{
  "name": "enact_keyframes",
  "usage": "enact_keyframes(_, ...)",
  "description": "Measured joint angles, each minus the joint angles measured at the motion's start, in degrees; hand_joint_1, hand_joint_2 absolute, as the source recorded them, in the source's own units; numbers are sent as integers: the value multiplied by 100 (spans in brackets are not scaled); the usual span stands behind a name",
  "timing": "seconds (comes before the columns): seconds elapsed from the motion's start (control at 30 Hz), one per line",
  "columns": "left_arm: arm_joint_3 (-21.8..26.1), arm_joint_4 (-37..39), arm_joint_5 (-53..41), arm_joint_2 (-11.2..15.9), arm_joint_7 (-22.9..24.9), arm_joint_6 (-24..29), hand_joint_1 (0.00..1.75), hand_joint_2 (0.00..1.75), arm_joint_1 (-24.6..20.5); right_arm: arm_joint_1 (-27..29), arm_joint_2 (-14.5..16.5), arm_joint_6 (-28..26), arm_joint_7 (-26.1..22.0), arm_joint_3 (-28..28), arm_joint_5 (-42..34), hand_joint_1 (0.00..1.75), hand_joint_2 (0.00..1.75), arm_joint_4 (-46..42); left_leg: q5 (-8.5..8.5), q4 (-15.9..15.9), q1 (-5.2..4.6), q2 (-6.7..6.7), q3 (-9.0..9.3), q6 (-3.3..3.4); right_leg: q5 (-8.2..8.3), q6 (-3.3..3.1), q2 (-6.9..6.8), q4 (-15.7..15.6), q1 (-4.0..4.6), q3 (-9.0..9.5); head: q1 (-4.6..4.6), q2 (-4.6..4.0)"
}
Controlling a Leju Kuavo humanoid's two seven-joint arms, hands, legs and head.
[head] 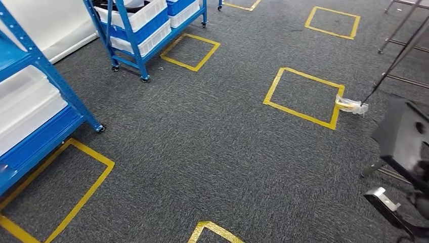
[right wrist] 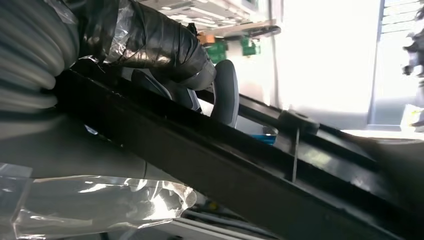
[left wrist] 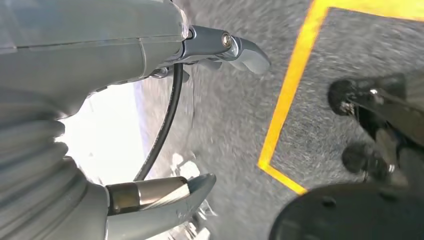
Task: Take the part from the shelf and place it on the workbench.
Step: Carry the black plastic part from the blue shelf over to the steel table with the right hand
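Right hand (right wrist: 200, 75) clamped on black part (right wrist: 240, 165), left hand (left wrist: 150, 125) fingers apart and empty over grey carpet (head: 202, 142), blue shelf (head: 45, 101) near left.

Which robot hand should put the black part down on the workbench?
The right hand. It already grips the black part, its fingers wrapped over the part's edge in the right wrist view. The left hand hangs with its fingers apart over the carpet, holding nothing.
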Motion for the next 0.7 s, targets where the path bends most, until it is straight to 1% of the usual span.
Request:
enact_keyframes(0.03,-141,-1,-34,79,19,-77,0,175,-59,-417,-17,13,42,306,67,175,175,293,-17,25,-6,71,-7,-42,53,-41,-38,-201,20,92,-3,0)
enact_keyframes(0.07,-279,-1,-67,157,37,-143,0,175,-134,-842,-18,16,121,651,123,175,175,635,-26,39,-15,130,-13,-78,51,-90,-40,-267,46,98,-5,0)
enact_keyframes(0.1,-399,-2,-101,222,51,-195,0,175,-218,-1225,-15,14,221,992,160,175,175,965,-26,50,-24,183,-12,-111,72,-139,16,-262,66,70,-10,0)
enact_keyframes(0.13,-514,-2,-126,285,62,-230,0,175,-300,-1537,-16,9,324,1306,176,175,175,1260,-23,53,-18,194,-10,-140,85,-179,65,-258,67,44,-11,0)
enact_keyframes(0.17,-614,-2,-145,335,70,-251,0,175,-370,-1788,-20,4,414,1586,185,175,175,1513,-54,95,-7,106,-28,-171,101,-214,97,-265,64,26,-11,0)
enact_keyframes(0.2,-698,-2,-158,372,75,-264,0,175,-411,-1984,-24,-1,473,1808,181,175,175,1698,-141,221,7,-50,-87,-199,116,-251,127,-270,58,11,-13,0)
enact_keyframes(0.23,-769,-2,-168,397,80,-274,0,175,-428,-2151,-27,-3,513,1991,175,175,175,1841,-291,467,19,-241,-213,-220,129,-286,157,-276,53,-2,-14,0)
enact_keyframes(0.27,-829,-2,-176,411,84,-281,0,175,-429,-2301,-27,-2,541,2146,169,175,175,1961,-484,833,27,-423,-398,-230,136,-312,193,-276,60,-16,-15,0)
enact_keyframes(0.3,-883,-2,-184,416,89,-286,0,175,-419,-2440,-26,4,564,2290,164,175,175,2071,-666,1254,27,-514,-617,-225,139,-332,242,-274,74,-29,-15,0)
enact_keyframes(0.33,-930,-2,-192,417,93,-289,0,175,-408,-2561,-25,16,582,2419,158,175,175,2171,-775,1622,27,-548,-823,-214,141,-344,302,-272,93,-37,-16,0)
enact_keyframes(0.37,-974,-2,-197,418,97,-291,0,175,-398,-2668,-25,33,595,2531,154,175,175,2262,-770,1826,25,-560,-962,-196,141,-351,370,-270,112,-39,-15,0)
enact_keyframes(0.4,-1014,-2,-201,422,99,-291,0,175,-393,-2760,-25,51,601,2627,152,175,175,2344,-627,1785,21,-579,-996,-167,140,-355,443,-268,128,-33,-15,0)
enact_keyframes(0.43,-1046,-2,-203,426,100,-290,0,175,-389,-2839,-25,67,606,2700,150,175,175,2414,-391,1534,16,-617,-935,-131,137,-357,514,-266,141,-20,-15,0)
enact_keyframes(0.47,-1076,-2,-203,437,100,-290,0,175,-384,-2910,-24,79,607,2757,150,175,175,2472,-110,1142,10,-722,-812,-90,134,-359,581,-265,143,-12,-15,0)
enact_keyframes(0.5,-1098,-1,-203,450,101,-290,0,175,-381,-2983,-22,89,612,2808,152,175,175,2529,107,759,7,-858,-680,-49,131,-356,648,-258,152,-14,-12,0)
enact_keyframes(0.53,-1113,1,-202,463,102,-290,0,175,-379,-3051,-16,98,621,2855,156,175,175,2582,229,478,5,-964,-580,-24,134,-345,711,-251,151,-30,-10,0)
enact_keyframes(0.57,-1126,2,-200,476,103,-290,0,175,-383,-3113,-11,110,635,2900,165,175,175,2640,277,316,0,-1034,-525,-7,145,-323,779,-250,142,-56,-8,0)
enact_keyframes(0.6,-1140,4,-199,487,105,-291,0,175,-394,-3169,-9,122,657,2940,174,175,175,2700,265,264,-7,-1020,-504,3,164,-290,852,-254,133,-82,-8,0)
enact_keyframes(0.63,-1158,4,-195,497,107,-292,0,175,-409,-3209,-10,129,680,2972,182,175,175,2755,273,218,-12,-952,-489,16,189,-250,927,-272,118,-101,-9,0)
enact_keyframes(0.67,-1179,4,-190,503,109,-293,0,175,-426,-3244,-17,133,705,3000,189,175,175,2810,299,168,-11,-875,-467,39,188,-219,916,-266,111,-116,-9,0)
enact_keyframes(0.7,-1200,4,-184,508,111,-296,0,175,-436,-3296,-23,132,727,3025,195,175,175,2867,330,109,-9,-797,-440,67,135,-196,814,-195,119,-157,-4,0)
